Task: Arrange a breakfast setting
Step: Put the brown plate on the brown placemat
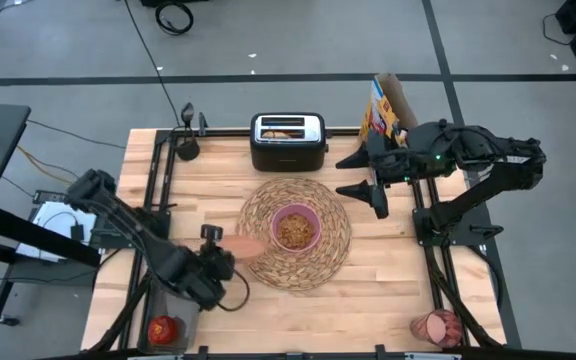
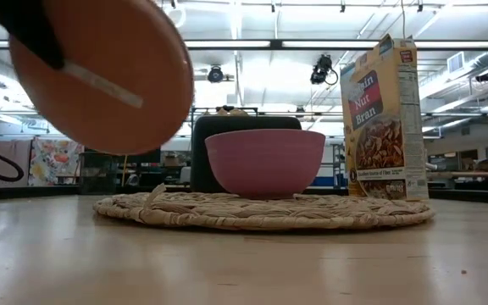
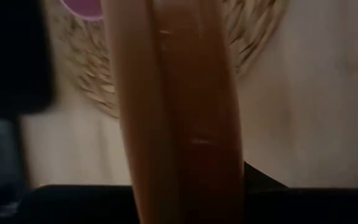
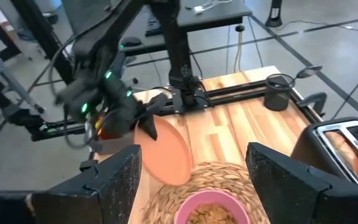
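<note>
My left gripper (image 1: 218,258) is shut on the salmon-brown plate (image 1: 248,247), held in the air just left of the round woven placemat (image 1: 308,262). The plate fills the low view's upper left (image 2: 100,76) and shows edge-on in the left wrist view (image 3: 179,112). The pink bowl (image 1: 295,229), with cereal in it, stands on the placemat's middle. My right gripper (image 1: 366,176) is open and empty, above the table between the placemat and the cereal box. The red apple (image 1: 163,328) lies at the near left, and the pink tumbler (image 1: 438,326) at the near right. My left gripper pinches the plate's rim (image 4: 146,127) between its two fingers, coming from the table's left. The plate is lifted clear of the table and tilted steeply, hanging below the fingers toward the placemat, its underside toward the near edge (image 2: 108,85).
The black toaster (image 1: 288,140) stands behind the placemat. The yellow cereal box (image 1: 383,108) stands at the far right. A black cup (image 1: 186,150) with a metal utensil sits at the far left. Bare wood lies near and right of the placemat.
</note>
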{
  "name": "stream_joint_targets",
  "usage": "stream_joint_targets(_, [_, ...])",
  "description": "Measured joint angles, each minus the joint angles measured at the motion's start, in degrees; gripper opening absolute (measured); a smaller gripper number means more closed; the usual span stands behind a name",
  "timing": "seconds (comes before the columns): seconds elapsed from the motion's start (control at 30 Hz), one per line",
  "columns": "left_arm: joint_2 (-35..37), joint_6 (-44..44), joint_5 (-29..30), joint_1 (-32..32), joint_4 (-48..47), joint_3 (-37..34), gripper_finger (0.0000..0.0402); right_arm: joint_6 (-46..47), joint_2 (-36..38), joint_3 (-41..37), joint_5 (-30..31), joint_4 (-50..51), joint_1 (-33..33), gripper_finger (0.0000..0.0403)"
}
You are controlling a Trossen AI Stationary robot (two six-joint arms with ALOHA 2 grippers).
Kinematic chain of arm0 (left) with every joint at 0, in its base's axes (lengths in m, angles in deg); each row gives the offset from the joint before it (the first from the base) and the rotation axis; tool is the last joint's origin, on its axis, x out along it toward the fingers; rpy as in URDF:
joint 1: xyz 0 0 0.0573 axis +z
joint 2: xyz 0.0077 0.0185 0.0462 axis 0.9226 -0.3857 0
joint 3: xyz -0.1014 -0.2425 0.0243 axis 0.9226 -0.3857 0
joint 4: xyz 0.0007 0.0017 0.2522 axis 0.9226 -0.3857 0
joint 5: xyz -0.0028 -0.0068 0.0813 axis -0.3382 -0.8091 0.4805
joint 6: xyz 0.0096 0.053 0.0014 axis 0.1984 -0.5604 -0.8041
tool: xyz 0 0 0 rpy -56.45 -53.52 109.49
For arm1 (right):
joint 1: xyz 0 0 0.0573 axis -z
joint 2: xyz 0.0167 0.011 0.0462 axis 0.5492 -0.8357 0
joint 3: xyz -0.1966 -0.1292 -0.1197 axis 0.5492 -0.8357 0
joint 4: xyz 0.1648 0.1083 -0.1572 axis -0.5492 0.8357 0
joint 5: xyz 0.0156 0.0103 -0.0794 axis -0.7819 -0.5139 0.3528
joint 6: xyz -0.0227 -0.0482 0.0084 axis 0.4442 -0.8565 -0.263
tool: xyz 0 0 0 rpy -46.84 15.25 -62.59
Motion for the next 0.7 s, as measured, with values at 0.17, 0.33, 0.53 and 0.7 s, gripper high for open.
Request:
stream_joint_targets(0.17, [-7.2, -4.7, 9.6, -2.2, -0.7, 0.0, 0.0041, 0.0, 0.0, 0.0, 0.0, 0.1, 0.5, 0.0291])
stream_joint_targets(0.33, [-13.6, -8.2, 14.0, -5.7, -0.2, 0.0, 0.0042, 0.3, 0.0, 0.0, 0.0, 0.2, 0.5, 0.0291])
stream_joint_targets(0.53, [-18.2, -8.3, 14.4, -7.9, 4.3, -0.1, 0.0044, 0.4, 0.0, 0.0, -0.3, 0.8, 0.1, 0.0291])
stream_joint_targets(0.7, [-19.2, -4.6, 14.7, -6.7, 6.6, -0.1, 0.0046, 0.4, 0.0, 0.0, -0.3, 2.0, 0.1, 0.0291])
